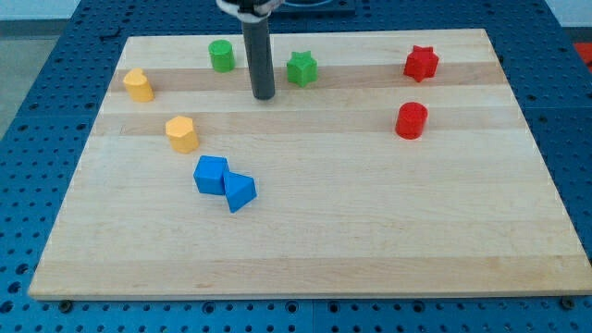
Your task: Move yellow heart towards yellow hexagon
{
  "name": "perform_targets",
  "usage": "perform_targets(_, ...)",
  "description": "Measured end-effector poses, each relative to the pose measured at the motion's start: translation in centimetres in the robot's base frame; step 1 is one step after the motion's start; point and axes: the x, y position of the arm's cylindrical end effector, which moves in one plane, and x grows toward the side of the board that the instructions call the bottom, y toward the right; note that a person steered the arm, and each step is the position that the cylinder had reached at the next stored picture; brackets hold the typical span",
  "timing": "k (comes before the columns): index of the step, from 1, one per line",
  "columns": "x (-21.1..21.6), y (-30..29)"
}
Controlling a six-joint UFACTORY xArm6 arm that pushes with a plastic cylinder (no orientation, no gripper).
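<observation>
The yellow heart [139, 84] lies near the board's left edge, toward the view's top. The yellow hexagon [182, 133] lies below and to the right of it, a short gap apart. My tip [265, 96] rests on the board between the green cylinder [221, 55] and the green star [302, 68], slightly below both. It is well to the right of the yellow heart and up and right of the yellow hexagon, touching no block.
A blue cube-like block [211, 174] and a blue triangle [240, 191] touch each other below the hexagon. A red star [421, 63] and a red cylinder [412, 120] sit at the right. The wooden board [370, 240] ends at blue perforated table all round.
</observation>
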Motion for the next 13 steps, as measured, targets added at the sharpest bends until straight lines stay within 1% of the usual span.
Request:
perform_targets(2, -0.6, -5.0)
perform_targets(3, -1.3, -6.0)
perform_targets(4, -3.6, -8.1)
perform_targets(6, -5.6, -14.7)
perform_targets(7, -4.6, -17.6)
perform_targets(8, -2.5, -15.6)
perform_targets(9, -0.2, -9.0)
perform_targets(10, 0.5, -7.5)
perform_targets(12, -4.6, -13.3)
perform_targets(13, -4.8, -18.4)
